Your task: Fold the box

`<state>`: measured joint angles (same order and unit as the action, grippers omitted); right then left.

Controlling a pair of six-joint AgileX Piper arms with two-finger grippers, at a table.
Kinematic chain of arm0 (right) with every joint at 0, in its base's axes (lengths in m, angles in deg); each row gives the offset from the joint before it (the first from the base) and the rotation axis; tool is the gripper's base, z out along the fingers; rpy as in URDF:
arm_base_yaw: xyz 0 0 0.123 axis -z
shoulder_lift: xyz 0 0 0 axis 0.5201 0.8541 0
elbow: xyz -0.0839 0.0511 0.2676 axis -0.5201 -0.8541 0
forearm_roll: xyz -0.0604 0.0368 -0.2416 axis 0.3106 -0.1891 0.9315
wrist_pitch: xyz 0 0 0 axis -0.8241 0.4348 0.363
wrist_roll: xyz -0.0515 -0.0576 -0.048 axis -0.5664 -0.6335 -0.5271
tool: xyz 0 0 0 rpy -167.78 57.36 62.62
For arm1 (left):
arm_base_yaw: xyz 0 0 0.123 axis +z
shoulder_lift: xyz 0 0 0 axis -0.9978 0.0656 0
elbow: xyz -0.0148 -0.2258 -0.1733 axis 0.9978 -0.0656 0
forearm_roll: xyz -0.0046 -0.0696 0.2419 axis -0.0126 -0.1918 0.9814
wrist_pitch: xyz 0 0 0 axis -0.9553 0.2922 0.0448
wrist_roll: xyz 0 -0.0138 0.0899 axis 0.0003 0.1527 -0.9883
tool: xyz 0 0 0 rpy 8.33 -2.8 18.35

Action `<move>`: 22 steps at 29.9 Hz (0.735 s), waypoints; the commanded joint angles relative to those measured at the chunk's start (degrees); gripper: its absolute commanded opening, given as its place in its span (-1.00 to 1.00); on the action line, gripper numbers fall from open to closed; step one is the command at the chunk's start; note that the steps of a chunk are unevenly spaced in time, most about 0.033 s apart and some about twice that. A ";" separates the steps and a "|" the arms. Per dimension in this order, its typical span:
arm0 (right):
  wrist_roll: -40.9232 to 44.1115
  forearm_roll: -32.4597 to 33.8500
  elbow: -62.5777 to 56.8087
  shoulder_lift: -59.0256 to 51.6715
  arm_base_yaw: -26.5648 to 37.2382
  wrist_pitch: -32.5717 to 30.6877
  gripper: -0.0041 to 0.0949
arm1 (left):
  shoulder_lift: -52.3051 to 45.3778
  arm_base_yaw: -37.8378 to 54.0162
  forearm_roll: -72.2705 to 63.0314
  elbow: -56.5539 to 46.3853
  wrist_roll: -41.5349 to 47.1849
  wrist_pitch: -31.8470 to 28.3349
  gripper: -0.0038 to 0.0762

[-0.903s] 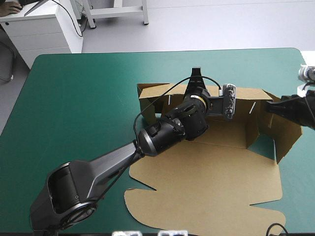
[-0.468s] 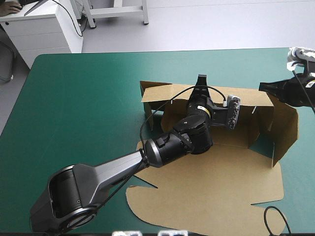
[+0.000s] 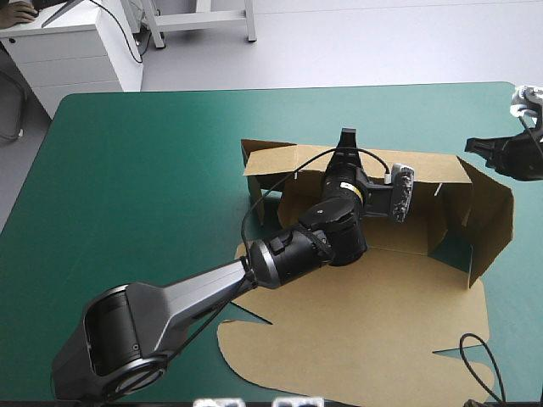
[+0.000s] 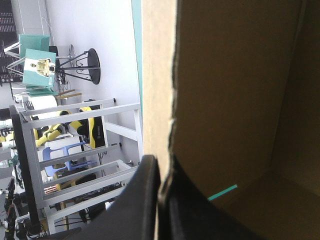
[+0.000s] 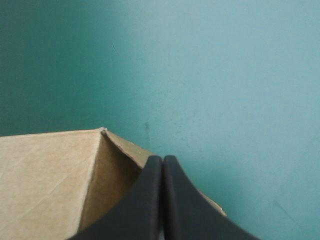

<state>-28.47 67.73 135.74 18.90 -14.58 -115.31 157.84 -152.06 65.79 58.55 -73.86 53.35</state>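
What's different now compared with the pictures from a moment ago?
The right gripper came off the box's right wall, moved toward the table's far edge, then drew back to the right. It is now shut and clear of the board. The left gripper shifted slightly with the back wall and stays clamped on it. Both walls still stand.

Bare teal-green table cover [image 3: 144, 170] lies open from nine to twelve o'clock of the brown cardboard box [image 3: 365, 331]. Its raised back wall [image 3: 424, 170] and three-o'clock side wall [image 3: 492, 225] block a gripper's passage there.
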 commanded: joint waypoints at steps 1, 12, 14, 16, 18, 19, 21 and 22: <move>-1.57 -1.95 1.77 0.07 0.57 1.96 -0.96 | -3.37 -0.72 0.24 1.29 1.35 -2.08 -0.92; -2.44 -0.88 -0.77 0.45 0.57 -0.18 -0.96 | -3.37 -0.72 0.24 1.29 1.35 -1.96 -0.92; -2.91 -0.88 -3.19 0.35 0.57 -0.22 -0.96 | -3.37 -0.72 0.21 1.29 1.35 -1.96 -0.92; -3.68 -1.15 -5.28 -0.15 0.57 1.06 -0.96 | -3.37 -0.72 0.21 1.29 1.35 -1.62 -0.92; -4.06 -1.96 -7.23 -1.29 0.57 3.10 -0.96 | -3.37 -0.72 0.21 1.29 1.35 -1.19 -0.92; -4.28 -2.06 -7.64 -1.61 0.57 3.59 -0.96 | -3.37 -0.72 0.21 1.29 1.35 -1.01 -0.92; -4.90 -1.81 -8.43 -2.47 0.57 3.58 -0.96 | -3.37 -0.62 0.21 1.29 1.35 -1.01 -0.92; -5.12 -1.69 -8.90 -2.64 0.57 3.58 -0.96 | -3.37 -0.62 0.21 1.29 1.35 -1.01 -0.92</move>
<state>-32.01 66.39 126.95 18.96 -14.27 -110.48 157.84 -152.06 65.74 58.51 -73.86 54.76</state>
